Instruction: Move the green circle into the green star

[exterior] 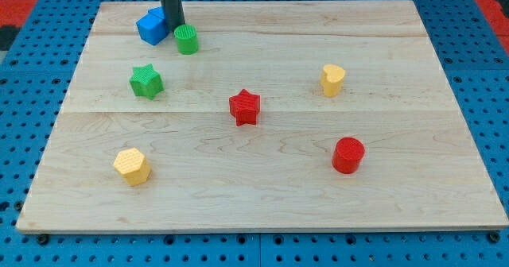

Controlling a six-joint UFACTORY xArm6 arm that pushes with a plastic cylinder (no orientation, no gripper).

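Note:
The green circle (187, 40) stands near the view's top left of the wooden board (262, 203). The green star (146, 81) lies below and to the left of it, a short gap apart. My tip (174, 27) is the lower end of the dark rod. It sits just above and left of the green circle, touching or nearly touching it, and right beside the blue block (152, 25).
A red star (245, 106) lies near the board's middle. A yellow heart-like block (332, 79) is at the right, a red circle (347, 155) at lower right, a yellow hexagon (132, 166) at lower left. A blue pegboard (32, 100) surrounds the board.

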